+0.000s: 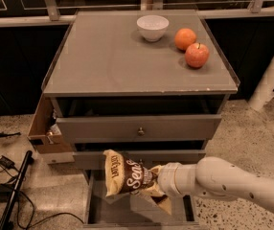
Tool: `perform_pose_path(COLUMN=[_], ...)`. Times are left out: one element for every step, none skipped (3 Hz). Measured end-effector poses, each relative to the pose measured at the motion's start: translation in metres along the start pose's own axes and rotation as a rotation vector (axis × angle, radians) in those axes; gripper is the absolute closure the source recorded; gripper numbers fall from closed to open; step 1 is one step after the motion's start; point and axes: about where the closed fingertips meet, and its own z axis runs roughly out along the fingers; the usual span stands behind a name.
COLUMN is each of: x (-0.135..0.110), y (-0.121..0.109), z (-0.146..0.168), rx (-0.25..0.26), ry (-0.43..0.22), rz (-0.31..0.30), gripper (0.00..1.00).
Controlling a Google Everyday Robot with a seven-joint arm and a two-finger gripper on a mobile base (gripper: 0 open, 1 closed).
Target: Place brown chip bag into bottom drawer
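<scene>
The brown chip bag [126,178], dark brown with cream ends and white lettering, hangs above the bottom drawer [93,202], which is pulled open at the foot of the grey cabinet. My gripper [155,185] reaches in from the right on a white arm and is shut on the bag's right end. The bag covers the fingers and part of the drawer floor. The bag sits in front of the cabinet's lower drawer fronts, over the left half of the open drawer.
On the cabinet top [103,56] stand a white bowl [152,27], an orange [185,38] and a red apple [197,54]. A cardboard box [43,131] sticks out at the cabinet's left side. Cables and a black pole [12,190] lie on the floor to the left.
</scene>
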Motion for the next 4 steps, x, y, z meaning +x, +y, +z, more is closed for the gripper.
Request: perform_pose_path(x=[0.019, 0.048, 0.079, 0.108], y=[0.000, -0.002, -0.008, -0.011], z=[0.018, 0.055, 0.102, 0.150], rx=[0.009, 0.019, 0.008, -0.021], ry=[0.005, 0.003, 0.007, 0.026], rz=[-0.043, -0.096, -0.114, -0.118], gripper=[1.00, 1.00, 1.00, 1.00])
